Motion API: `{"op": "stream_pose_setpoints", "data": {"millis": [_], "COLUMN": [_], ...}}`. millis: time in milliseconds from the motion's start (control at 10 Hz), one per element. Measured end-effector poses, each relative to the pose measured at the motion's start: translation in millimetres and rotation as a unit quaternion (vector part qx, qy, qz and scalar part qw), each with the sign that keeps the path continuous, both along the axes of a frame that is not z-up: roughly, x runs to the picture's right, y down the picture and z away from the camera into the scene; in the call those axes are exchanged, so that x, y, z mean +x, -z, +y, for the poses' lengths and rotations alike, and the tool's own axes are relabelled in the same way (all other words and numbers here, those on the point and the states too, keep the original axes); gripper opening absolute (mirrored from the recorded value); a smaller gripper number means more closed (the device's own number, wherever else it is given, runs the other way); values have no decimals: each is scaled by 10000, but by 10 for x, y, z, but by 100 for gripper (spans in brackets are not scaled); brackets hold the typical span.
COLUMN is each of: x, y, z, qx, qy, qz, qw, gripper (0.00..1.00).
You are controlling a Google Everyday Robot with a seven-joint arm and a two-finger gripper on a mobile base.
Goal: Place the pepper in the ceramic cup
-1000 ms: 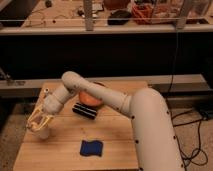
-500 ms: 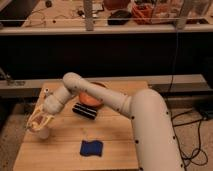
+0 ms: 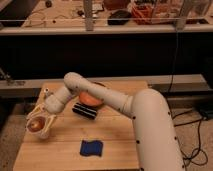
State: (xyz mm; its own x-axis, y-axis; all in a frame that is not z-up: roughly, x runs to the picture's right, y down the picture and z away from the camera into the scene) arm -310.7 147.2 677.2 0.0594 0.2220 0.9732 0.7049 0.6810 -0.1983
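Observation:
My gripper [image 3: 40, 120] is at the left side of the wooden table [image 3: 120, 150], right over the small cream ceramic cup [image 3: 43, 132]. The orange pepper [image 3: 34, 125] shows at the cup's mouth, directly under the gripper. It rests inside the cup and is no longer held. The gripper hides only part of the cup's rim. My white arm reaches in from the lower right, across the table.
A shallow orange bowl [image 3: 92, 98] sits at the back middle of the table, partly behind my arm. A black ribbed object [image 3: 84, 111] lies in front of it. A blue sponge [image 3: 91, 148] lies near the front edge. A cluttered bench [image 3: 145, 12] stands behind.
The gripper has stayed over the cup and barely shifted. More of the orange pepper shows at the cup's mouth now.

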Motion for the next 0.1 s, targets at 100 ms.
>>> {"op": "stream_pose_setpoints", "data": {"millis": [100], "x": [25], "y": [2], "z": [-13], "qx": [115], "qy": [-60], "qz": [66], "qw": [9999], "gripper": [80]}}
